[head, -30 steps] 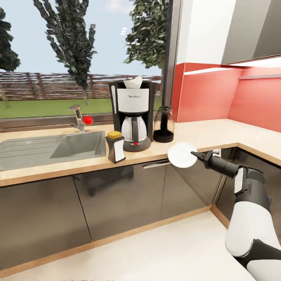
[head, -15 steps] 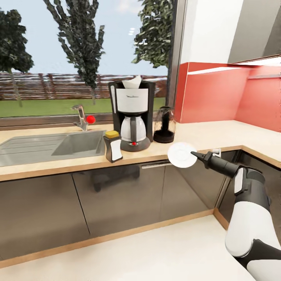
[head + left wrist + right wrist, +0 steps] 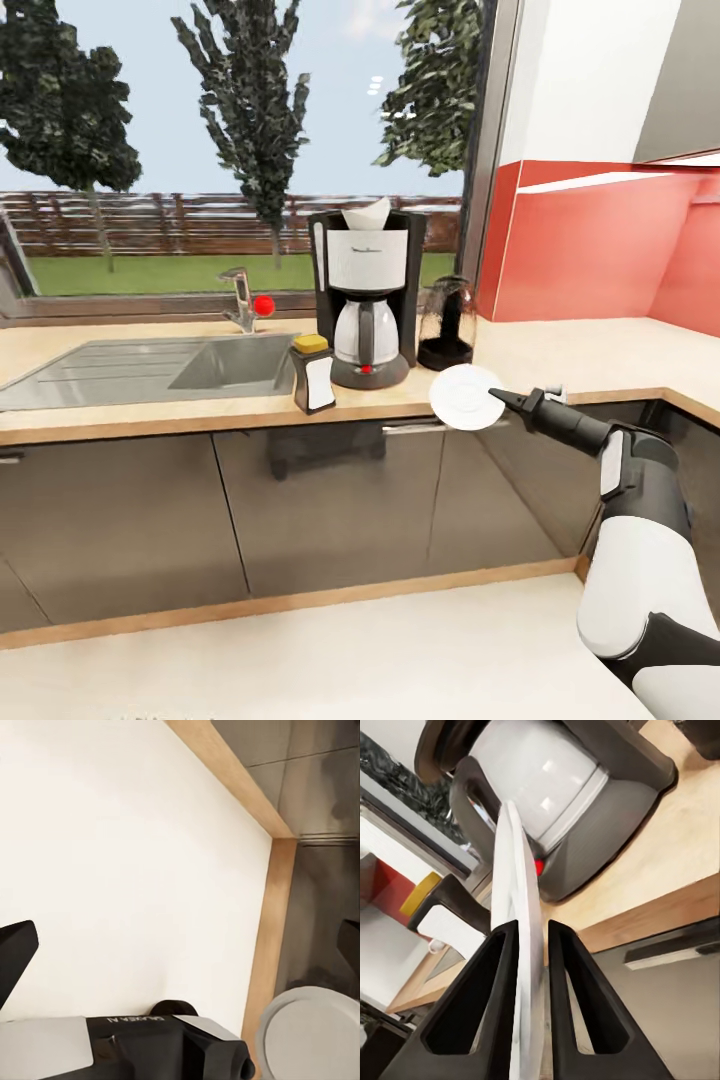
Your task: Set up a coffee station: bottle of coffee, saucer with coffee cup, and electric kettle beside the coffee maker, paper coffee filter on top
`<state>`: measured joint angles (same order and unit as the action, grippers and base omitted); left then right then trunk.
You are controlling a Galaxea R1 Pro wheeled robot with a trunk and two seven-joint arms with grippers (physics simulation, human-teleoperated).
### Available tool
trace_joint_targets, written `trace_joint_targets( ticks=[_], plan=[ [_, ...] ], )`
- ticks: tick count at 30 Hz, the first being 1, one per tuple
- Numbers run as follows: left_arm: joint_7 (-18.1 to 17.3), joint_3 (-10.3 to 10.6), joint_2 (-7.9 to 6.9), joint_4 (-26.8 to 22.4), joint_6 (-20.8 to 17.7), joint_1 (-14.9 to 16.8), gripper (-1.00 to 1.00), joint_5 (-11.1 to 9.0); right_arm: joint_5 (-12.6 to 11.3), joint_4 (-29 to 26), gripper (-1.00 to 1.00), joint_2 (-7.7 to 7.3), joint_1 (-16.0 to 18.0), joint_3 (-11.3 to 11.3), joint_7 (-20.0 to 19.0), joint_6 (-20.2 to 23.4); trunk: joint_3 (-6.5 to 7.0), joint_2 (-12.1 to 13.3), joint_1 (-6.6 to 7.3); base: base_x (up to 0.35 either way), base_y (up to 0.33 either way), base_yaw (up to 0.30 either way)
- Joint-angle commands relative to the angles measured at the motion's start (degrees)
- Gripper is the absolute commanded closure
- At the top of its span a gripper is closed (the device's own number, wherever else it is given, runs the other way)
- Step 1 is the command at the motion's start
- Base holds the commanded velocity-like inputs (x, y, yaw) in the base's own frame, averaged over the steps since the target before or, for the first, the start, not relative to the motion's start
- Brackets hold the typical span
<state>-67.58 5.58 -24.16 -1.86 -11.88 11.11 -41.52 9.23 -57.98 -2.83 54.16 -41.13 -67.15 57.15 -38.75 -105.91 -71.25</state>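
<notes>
The saucer hangs in the air, tipped up on edge, just in front of the countertop rim and to the right of the coffee maker. Your right gripper holds it by its right edge.

The right wrist view adds what the head view hides: the saucer runs edge-on between the two black fingers, both clamped on it, with the carafe and red switch just beyond and the yellow-lidded bottle off to one side.

From the head, the bottle stands left of the coffee maker, the kettle to its right, and the filter on top.

The left wrist view looks down at pale floor; the left gripper's fingers are open.
</notes>
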Motion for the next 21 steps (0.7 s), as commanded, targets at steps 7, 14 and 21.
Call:
trace_joint_targets(
  ticks=[7, 14, 21],
  plan=[
    [-0.2, 0.5, 0.08, 0.0, -0.6, 0.1, -1.00, -0.6, 0.4, 0.0, 1.00, 0.01, 0.1, -0.2, -0.7, 0.5, 0.02, 0.0, 0.01, 0.000, -0.001, 0.119],
    [-0.2, 0.5, 0.16, 0.0, -0.6, 0.1, -1.00, -0.6, 0.4, 0.0, 1.00, 0.01, 0.1, -0.3, -0.7, 0.6, 0.02, 0.0, 0.01, 0.000, 0.000, 0.005],
    [-0.1, 0.5, 0.17, 0.0, -0.6, 0.0, -1.00, -0.6, 0.5, 0.3, 1.00, 0.16, 0.1, 0.0, -0.4, 0.7, 0.02, 0.0, 0.01, 0.000, 0.000, 0.000]
  ],
)
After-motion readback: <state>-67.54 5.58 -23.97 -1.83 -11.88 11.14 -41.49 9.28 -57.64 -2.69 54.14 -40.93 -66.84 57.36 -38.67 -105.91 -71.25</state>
